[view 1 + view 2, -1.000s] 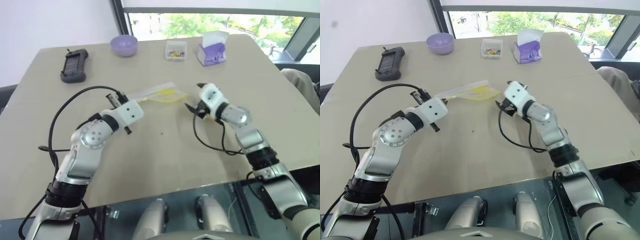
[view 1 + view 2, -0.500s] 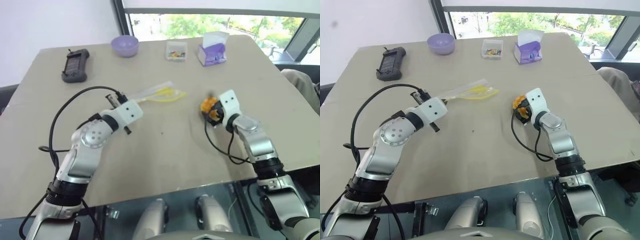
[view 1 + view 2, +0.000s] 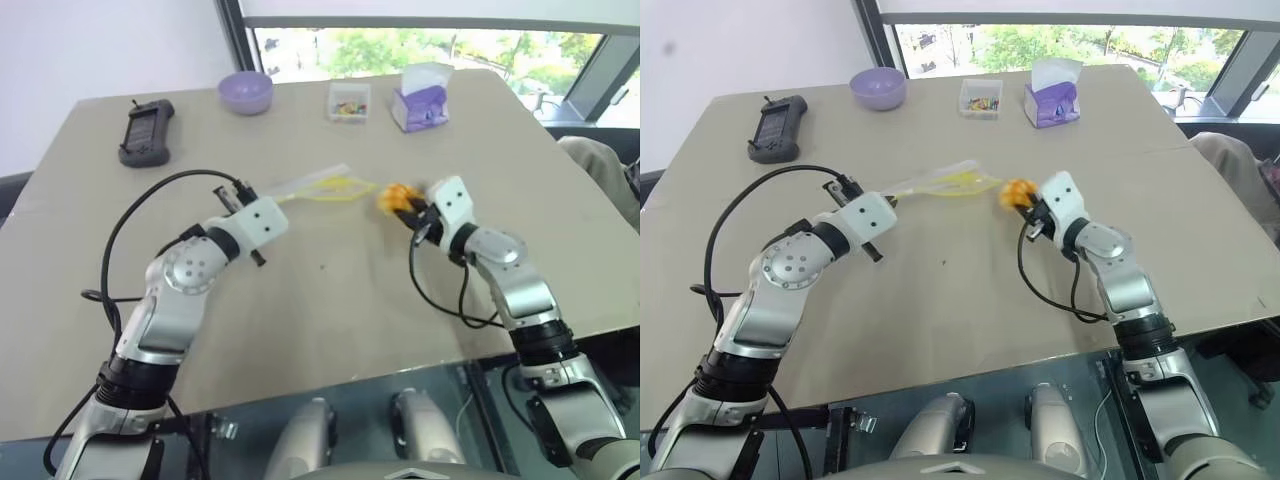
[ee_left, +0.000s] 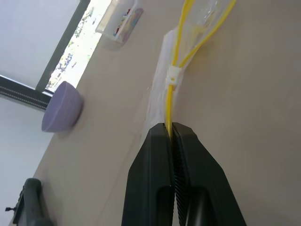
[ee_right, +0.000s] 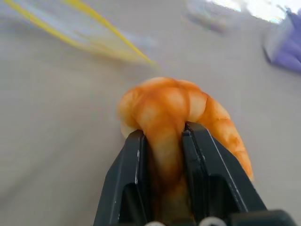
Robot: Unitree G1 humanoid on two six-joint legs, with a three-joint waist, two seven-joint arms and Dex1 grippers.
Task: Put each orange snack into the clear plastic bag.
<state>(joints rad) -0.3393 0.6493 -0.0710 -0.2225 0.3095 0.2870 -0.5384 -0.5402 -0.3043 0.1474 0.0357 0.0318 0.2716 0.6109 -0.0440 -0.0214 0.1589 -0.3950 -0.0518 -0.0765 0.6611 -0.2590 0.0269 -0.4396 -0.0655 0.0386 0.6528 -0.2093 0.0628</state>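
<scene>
Both hands gripping: right hand (image 5: 164, 136) squeezes orange snack (image 5: 176, 106); left hand (image 4: 171, 129) pinches clear plastic bag (image 4: 162, 75).

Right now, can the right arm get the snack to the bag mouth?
Probably yes. The right tool grips the orange snack just beside the clear plastic bag, bare table between. The left tool pinches the yellow seal; how wide the mouth gapes is unclear.

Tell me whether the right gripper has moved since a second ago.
Yes. The right gripper, now shut on the snack, went away from the bag to pick it up and has come back toward the bag's open end.
</scene>
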